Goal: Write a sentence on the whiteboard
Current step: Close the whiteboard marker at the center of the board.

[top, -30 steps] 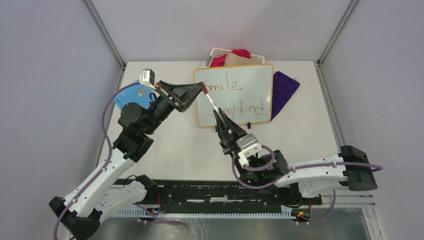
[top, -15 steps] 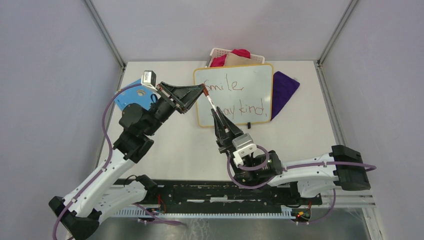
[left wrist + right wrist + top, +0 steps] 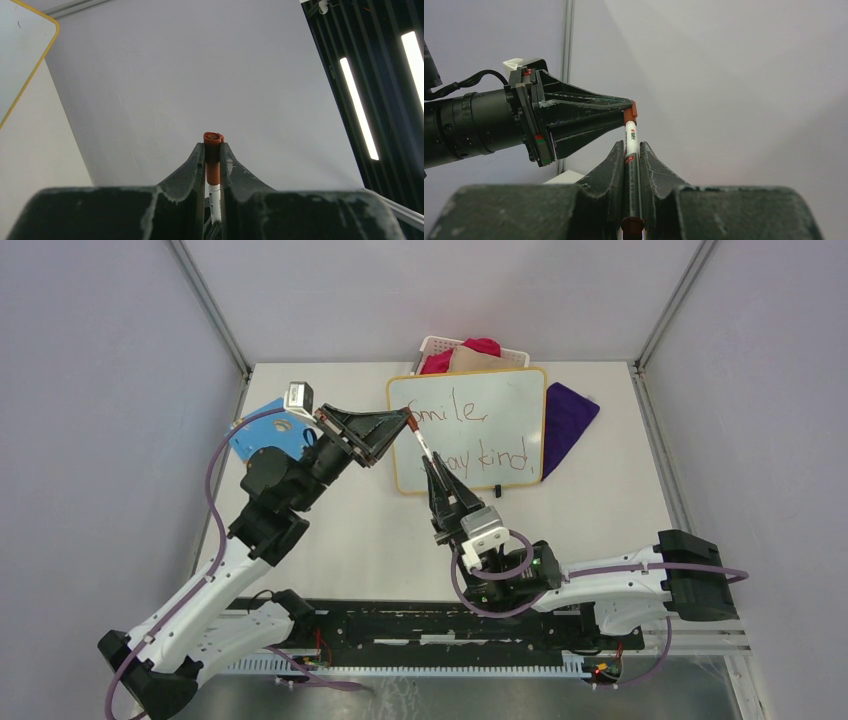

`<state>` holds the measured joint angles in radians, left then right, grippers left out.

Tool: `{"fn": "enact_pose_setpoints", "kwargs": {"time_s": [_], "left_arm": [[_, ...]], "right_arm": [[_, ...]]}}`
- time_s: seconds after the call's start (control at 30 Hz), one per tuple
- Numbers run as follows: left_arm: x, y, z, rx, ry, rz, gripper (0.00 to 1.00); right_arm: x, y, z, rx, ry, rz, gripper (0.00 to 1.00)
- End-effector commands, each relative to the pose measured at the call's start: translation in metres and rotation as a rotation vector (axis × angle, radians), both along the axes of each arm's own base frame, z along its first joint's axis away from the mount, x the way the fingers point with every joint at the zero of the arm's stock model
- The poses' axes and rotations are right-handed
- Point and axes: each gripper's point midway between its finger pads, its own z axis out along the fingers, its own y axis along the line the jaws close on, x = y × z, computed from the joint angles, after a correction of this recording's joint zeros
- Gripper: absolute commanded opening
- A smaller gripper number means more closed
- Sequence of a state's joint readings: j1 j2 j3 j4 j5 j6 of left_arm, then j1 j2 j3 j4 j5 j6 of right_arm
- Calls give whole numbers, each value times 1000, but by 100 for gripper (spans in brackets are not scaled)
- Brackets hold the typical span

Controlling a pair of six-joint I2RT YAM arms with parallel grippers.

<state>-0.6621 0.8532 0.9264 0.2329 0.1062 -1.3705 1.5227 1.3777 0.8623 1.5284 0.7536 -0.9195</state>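
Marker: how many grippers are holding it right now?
2. The left gripper is shut on the marker's red-capped end; the right gripper is shut on its barrel.

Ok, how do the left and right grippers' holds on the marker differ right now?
The left gripper pinches the red cap at its very tip; the right gripper clamps the barrel further in. The left gripper meets the marker crosswise, the right gripper lies along it. Both are shut on the same marker, over the whiteboard.
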Motion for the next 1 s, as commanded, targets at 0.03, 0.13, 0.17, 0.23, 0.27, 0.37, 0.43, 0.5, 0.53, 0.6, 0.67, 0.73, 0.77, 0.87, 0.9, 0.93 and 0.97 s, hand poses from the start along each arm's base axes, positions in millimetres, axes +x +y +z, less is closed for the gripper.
{"fn": "enact_pose_setpoints", "kwargs": {"time_s": [0.03, 0.13, 0.17, 0.23, 0.27, 0.37, 0.43, 0.5, 0.53, 0.6, 0.67, 0.73, 0.77, 0.87, 0.9, 0.93, 0.97], "left_arm": [[-13, -3, 17, -10, -95, -30, 2], [-14, -5, 17, -6, -96, -37, 2], [-15, -6, 16, -4, -95, -39, 2], [-15, -8, 15, -3, -93, -43, 2], [-15, -8, 15, -3, -93, -44, 2], [-17, -11, 15, -3, -99, -57, 2], [-18, -13, 14, 0, -100, -63, 2], [-19, -15, 14, 2, -102, -70, 2], [-20, -16, 14, 2, -105, -75, 2], [-22, -18, 14, 4, -113, -81, 2], [-23, -19, 14, 9, -121, -81, 2], [-24, -20, 12, 14, -121, -86, 2], [-25, -21, 12, 14, -127, -90, 2], [-29, -26, 10, 19, -137, -104, 2], [-30, -27, 9, 25, -141, -108, 2], [-31, -29, 8, 28, -144, -112, 2], [-33, -30, 7, 30, -142, -119, 2]], "right_arm": [[11, -24, 18, 149, 35, -27, 0], [12, -24, 17, 152, 39, -25, 0], [12, -25, 17, 154, 39, -25, 0], [13, -25, 17, 155, 42, -23, 0], [13, -25, 17, 158, 43, -20, 0], [14, -25, 17, 159, 44, -21, 0], [15, -25, 17, 161, 45, -20, 0], [15, -25, 17, 163, 46, -18, 0], [15, -26, 17, 163, 46, -21, 0], [16, -26, 17, 164, 47, -20, 0], [16, -27, 17, 165, 49, -20, 0], [16, -27, 17, 167, 49, -19, 0], [17, -28, 16, 167, 50, -20, 0], [18, -28, 16, 168, 50, -20, 0], [18, -29, 16, 169, 51, -22, 0], [18, -29, 16, 171, 51, -22, 0], [18, -30, 16, 169, 50, -24, 0]]}}
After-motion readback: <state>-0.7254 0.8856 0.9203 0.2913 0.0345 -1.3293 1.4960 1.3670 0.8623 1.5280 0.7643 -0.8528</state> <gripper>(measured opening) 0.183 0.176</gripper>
